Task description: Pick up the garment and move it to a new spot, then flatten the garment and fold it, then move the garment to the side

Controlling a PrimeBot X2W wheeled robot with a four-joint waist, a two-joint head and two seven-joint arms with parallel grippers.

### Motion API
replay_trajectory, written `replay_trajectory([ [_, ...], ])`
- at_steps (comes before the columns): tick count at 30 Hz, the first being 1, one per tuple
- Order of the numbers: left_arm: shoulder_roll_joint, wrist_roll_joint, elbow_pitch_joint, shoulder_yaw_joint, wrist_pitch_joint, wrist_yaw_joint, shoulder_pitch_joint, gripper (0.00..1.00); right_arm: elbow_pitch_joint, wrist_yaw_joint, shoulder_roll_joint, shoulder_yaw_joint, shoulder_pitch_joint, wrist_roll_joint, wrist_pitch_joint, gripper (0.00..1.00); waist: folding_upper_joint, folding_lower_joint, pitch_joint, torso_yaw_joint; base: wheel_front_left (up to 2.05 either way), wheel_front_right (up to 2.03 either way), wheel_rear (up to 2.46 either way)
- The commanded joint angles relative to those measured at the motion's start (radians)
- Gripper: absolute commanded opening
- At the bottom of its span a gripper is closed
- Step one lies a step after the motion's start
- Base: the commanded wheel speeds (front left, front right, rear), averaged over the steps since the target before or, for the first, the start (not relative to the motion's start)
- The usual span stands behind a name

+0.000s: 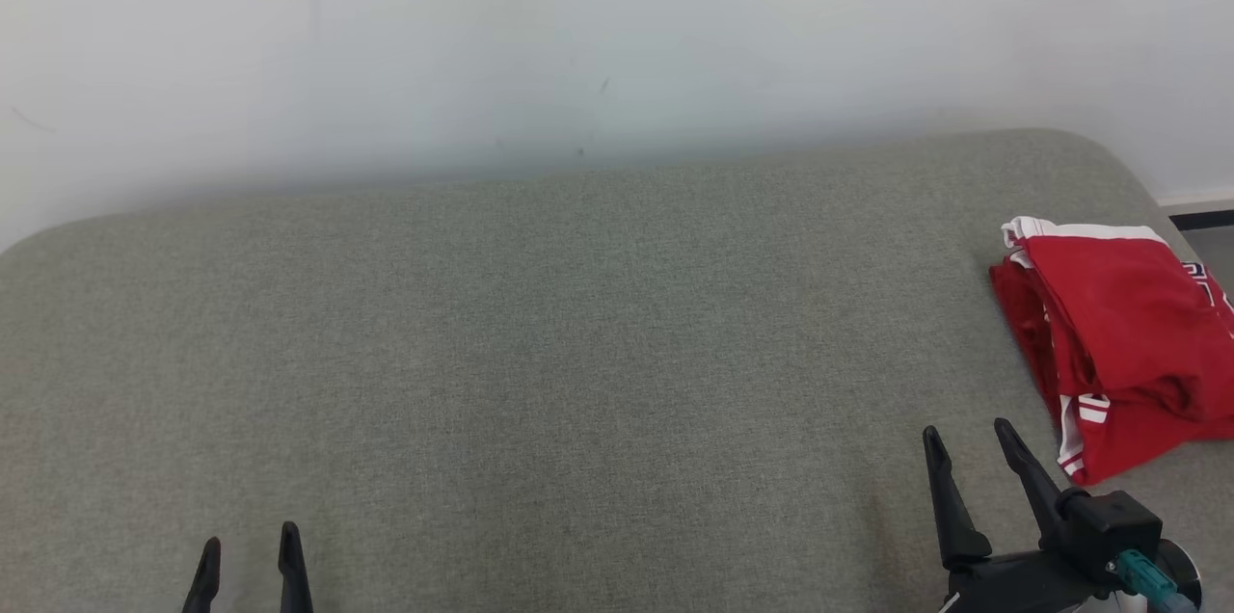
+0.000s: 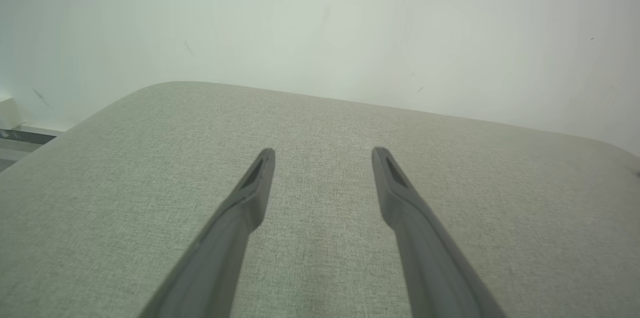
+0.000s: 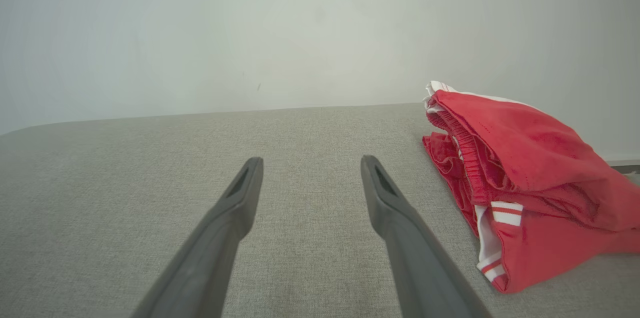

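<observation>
Left hand (image 1: 251, 544) was spread wide at 7 o'clock in the head view, released, with nothing between its fingers but bare cushioned surface (image 1: 578, 353). The right hand (image 1: 967, 430) at 5 o'clock was just as open and just as empty, its fingers leaning toward 11 o'clock. The red garment (image 1: 1128, 343), white-striped and folded into a bundle, lay at 3 o'clock on the surface, near the right fingertips but apart from them. Its far side ran off the frame edge, and the dark lettering there was too clipped to read. The bottom edge cut off the left hand, leaving two fingertips. Neither hand was touching the garment.
</observation>
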Motion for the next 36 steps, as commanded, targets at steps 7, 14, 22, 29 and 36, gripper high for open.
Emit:
replay_trajectory([
  [7, -0.002, -0.003, 0.018, 0.024, -0.002, 0.006, 0.020, 1.00, 0.016, -0.003, 0.012, 0.005, 0.016, -0.001, -0.016, 1.00, 0.0001, 0.0001, -0.009, 0.012, 0.00, 0.00, 0.00],
  [14, -0.001, 0.007, 0.039, 0.045, -0.002, 0.016, 0.026, 1.00, 0.021, -0.003, 0.017, 0.011, 0.019, 0.000, -0.019, 1.00, 0.0001, 0.0001, -0.015, 0.011, 0.00, 0.00, 0.00],
  [22, -0.001, 0.017, 0.034, 0.043, -0.002, 0.017, 0.039, 1.00, 0.026, -0.003, 0.022, 0.018, 0.026, 0.007, -0.023, 1.00, 0.0001, 0.0001, -0.024, 0.013, 0.00, 0.00, 0.00],
  [29, -0.001, 0.022, 0.039, 0.043, -0.002, 0.012, 0.042, 1.00, 0.032, -0.003, 0.027, 0.015, 0.036, 0.013, -0.025, 1.00, 0.0001, 0.0001, -0.029, 0.019, 0.00, 0.00, 0.00],
  [36, -0.001, 0.027, 0.043, 0.042, -0.002, 0.011, 0.040, 1.00, 0.042, -0.003, 0.033, 0.010, 0.043, 0.019, -0.027, 1.00, 0.0001, 0.0001, -0.031, 0.024, 0.00, 0.00, 0.00],
])
